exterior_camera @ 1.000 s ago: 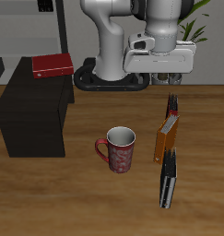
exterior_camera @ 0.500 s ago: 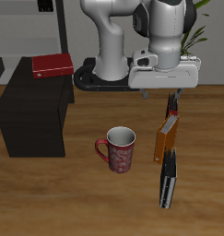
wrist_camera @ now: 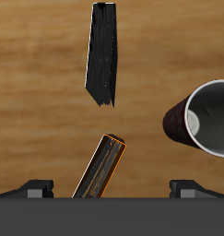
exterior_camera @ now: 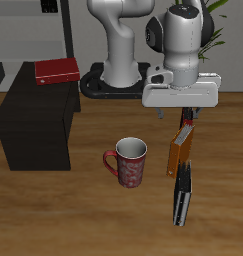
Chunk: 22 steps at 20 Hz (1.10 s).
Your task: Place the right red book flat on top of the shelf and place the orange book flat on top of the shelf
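pincer (exterior_camera: 180, 116) near orange book (exterior_camera: 179, 150) top

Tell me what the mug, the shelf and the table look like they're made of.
The red-patterned mug with a pale inside looks like glazed ceramic, judging by its smooth, thick rim. The low, boxy black-brown shelf looks like matte painted wood or laminate: flat, dull faces with no visible grain. The brown table looks like wood, with streaky grain; being rendered, it may be only a printed texture.
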Tool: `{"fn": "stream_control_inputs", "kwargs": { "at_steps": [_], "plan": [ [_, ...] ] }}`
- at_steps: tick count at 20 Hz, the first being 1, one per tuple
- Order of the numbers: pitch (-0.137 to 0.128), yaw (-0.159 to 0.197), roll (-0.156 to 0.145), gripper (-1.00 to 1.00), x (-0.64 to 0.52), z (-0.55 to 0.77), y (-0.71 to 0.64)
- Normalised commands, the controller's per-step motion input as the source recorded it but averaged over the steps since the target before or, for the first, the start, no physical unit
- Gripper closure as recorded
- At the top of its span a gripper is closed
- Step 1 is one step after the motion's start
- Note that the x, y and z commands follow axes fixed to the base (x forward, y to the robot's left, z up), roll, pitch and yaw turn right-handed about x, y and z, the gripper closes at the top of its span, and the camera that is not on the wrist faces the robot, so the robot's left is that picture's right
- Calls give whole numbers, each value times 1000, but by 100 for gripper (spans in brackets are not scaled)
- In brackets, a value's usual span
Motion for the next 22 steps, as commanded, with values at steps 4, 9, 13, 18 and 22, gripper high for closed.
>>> {"fn": "stream_control_inputs", "kwargs": {
  "at_steps": [4,9,13,18,22],
  "plan": [
    [-26,-31,30,-100,33,-302,200],
    [-33,-78,13,-100,-72,-202,123],
    [-30,-40,-6,-100,-10,-151,15],
    [38,-50,-7,-100,102,-328,-36],
    [43,-19,-6,-100,49,-253,26]
  ]
}}
